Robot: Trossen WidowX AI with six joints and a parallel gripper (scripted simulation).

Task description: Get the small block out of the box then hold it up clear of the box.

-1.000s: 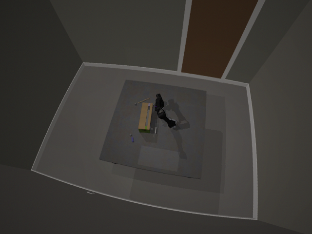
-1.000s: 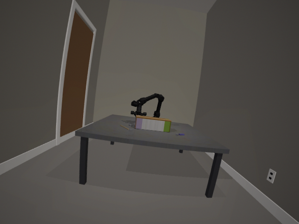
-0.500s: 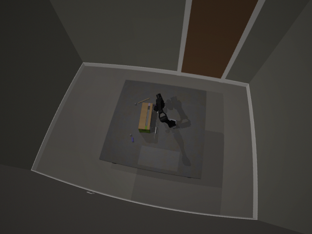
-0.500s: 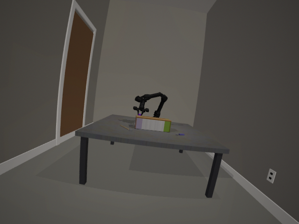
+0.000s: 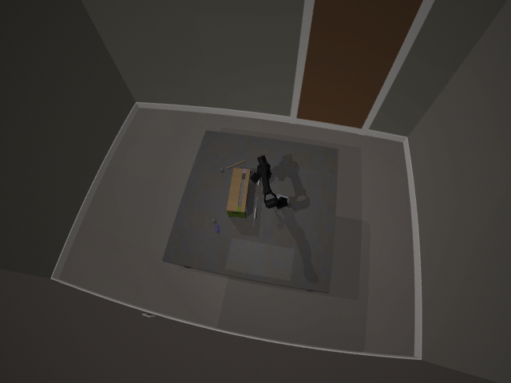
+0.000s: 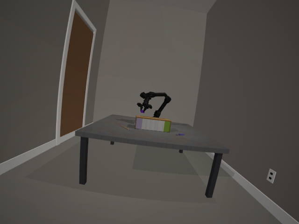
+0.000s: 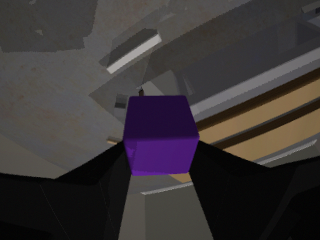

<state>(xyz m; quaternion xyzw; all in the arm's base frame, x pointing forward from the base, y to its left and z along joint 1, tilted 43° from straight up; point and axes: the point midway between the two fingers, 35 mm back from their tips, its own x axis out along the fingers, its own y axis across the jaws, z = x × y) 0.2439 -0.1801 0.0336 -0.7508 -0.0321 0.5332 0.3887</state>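
My gripper (image 6: 142, 110) is shut on the small purple block (image 6: 142, 111) (image 7: 160, 117), which sits between the fingertips. In the exterior view the block hangs in the air, higher than the box top and near its lilac end. The box (image 5: 237, 189) (image 6: 153, 124) (image 7: 260, 115) stands upright on the table (image 5: 192, 238) (image 6: 108, 135), with a tan top, a lilac end and a green end. In the top view the gripper is beside the box's lilac end, on the arm's side; the fingertips are hidden there. The exact gap between block and box is unclear.
A pale bar (image 5: 255, 213) (image 7: 135, 52) lies on the arm's side of the box. A thin wooden stick (image 5: 235, 164) (image 6: 124, 127) and a small grey piece (image 5: 221, 169) lie past the lilac end. A blue-purple piece (image 5: 217, 228) (image 6: 181, 134) and another grey piece (image 5: 214, 220) lie off the green end.
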